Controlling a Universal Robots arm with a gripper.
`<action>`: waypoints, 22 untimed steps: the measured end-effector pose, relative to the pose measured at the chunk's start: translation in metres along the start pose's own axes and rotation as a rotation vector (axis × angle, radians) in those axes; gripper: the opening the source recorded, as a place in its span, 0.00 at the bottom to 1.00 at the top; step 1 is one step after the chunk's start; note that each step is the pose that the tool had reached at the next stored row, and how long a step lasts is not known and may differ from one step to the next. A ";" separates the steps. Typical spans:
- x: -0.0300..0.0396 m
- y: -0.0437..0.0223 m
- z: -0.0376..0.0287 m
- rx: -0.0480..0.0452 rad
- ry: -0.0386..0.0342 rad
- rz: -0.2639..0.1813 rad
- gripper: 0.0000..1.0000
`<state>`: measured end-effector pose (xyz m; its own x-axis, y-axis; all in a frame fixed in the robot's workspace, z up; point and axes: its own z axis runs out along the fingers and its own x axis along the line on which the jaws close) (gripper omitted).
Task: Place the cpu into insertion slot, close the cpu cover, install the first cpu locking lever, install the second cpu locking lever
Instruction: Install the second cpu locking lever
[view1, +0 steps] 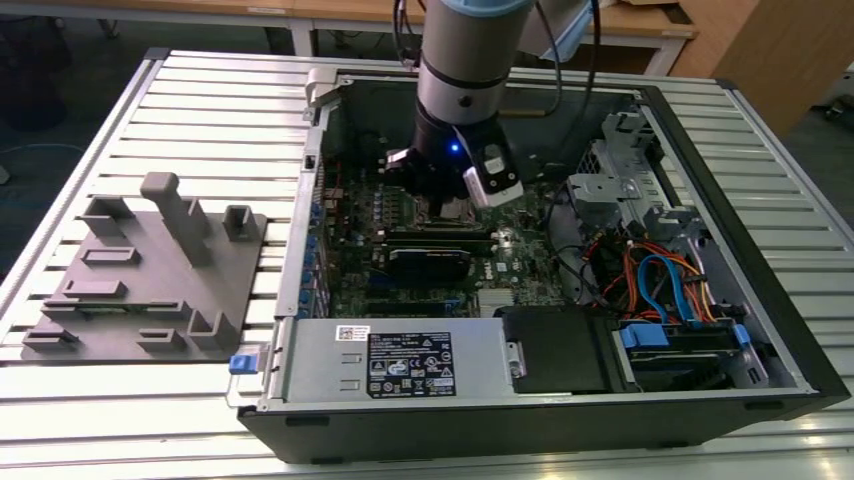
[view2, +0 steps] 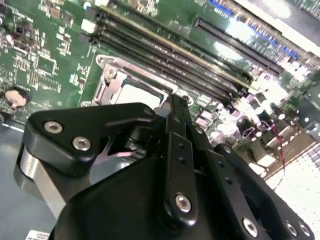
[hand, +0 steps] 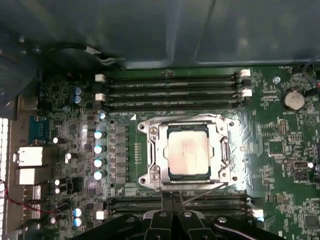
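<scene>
Cpu (hand: 188, 151) seated in insertion slot (hand: 150, 152), cpu cover (hand: 226, 150) closed over it, seen in first wrist view. Gripper (hand: 172, 201) just beside socket edge, jaws pressed together, holding nothing.

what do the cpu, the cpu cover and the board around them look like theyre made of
The cpu looks like metal with a dull, brushed silver-grey face; it reflects softly rather than shining.

The cpu cover looks like thin stamped steel, bright and glossy, judging by its sharp highlights and bent edges.

The motherboard looks like green lacquered circuit laminate, semi-gloss, with fine traces and soldered parts.

The gripper linkage looks like matte black metal or plastic; which one is unclear.
</scene>
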<state>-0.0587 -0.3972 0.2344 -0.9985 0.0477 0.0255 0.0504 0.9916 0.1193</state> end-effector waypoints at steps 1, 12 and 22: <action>0.0002 -0.0017 0.0000 -0.0035 0.0001 0.000 0.10; 0.0041 -0.0124 0.0030 -0.0438 0.0029 0.001 0.10; 0.0095 -0.0195 0.0077 -0.0762 0.0046 0.000 0.10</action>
<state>-0.0693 -0.4152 0.2247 -0.9984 0.0471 0.0301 0.0521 0.9795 0.1945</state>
